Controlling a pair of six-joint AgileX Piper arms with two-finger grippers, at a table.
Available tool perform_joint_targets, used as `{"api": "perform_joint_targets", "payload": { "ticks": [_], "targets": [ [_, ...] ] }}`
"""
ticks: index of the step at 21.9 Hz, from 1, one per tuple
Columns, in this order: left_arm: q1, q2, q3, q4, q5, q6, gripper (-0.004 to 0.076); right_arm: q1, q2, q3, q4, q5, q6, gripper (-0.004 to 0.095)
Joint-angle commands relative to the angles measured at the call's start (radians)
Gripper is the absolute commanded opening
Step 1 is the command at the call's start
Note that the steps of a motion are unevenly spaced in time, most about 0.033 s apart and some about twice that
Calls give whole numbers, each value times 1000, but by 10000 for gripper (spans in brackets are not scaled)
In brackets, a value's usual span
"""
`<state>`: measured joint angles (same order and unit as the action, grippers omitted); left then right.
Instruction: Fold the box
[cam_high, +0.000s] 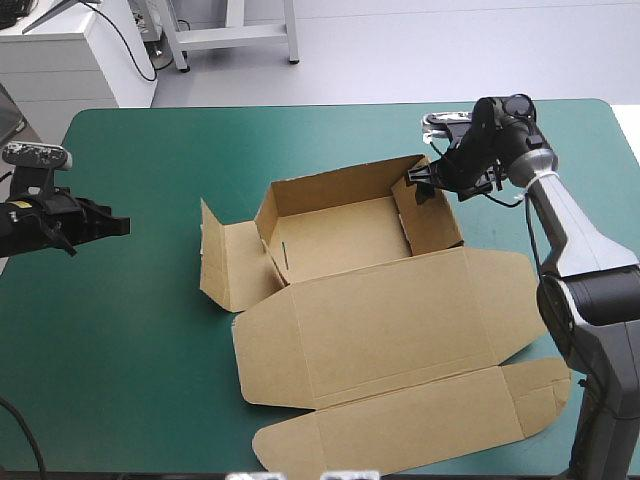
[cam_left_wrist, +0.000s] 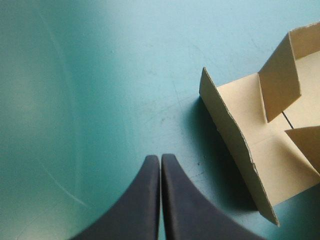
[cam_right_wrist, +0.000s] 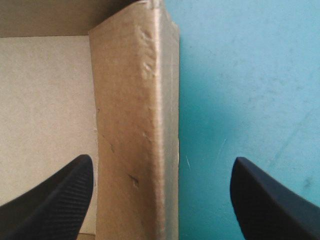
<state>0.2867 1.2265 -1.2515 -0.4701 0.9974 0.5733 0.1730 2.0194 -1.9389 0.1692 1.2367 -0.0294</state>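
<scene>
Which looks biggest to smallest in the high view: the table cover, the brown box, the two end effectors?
1. teal-green cover, largest
2. brown box
3. left end effector and right end effector, smallest; they look about alike, so I won't rank them.

No writing, label, brand mark or number can be read anywhere; the brown box and teal-green table are plain.
</scene>
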Motion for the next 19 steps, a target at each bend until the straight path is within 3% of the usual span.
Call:
{"api": "perform_joint_targets", "payload": {
  "ticks": [1,6,14,17,19],
  "targets": [
    [5,11,-27,-45,-70,-9,-8,-5,-93,-36,2,11,1,723],
    [5,68,-27,-37,-82,-9,-8,-5,-123,43,-52,9,-8,723],
    [5,115,-27,-36,-82,6,-8,-1,-80,97,-20,-24,-102,722],
    [5,115,-27,-34,-86,6,-8,-1,-74,97,-18,-15,-130,647],
    [5,115,-27,-30,-86,6,-8,-1,-69,97,-4,-13,-149,524]
  ]
}}
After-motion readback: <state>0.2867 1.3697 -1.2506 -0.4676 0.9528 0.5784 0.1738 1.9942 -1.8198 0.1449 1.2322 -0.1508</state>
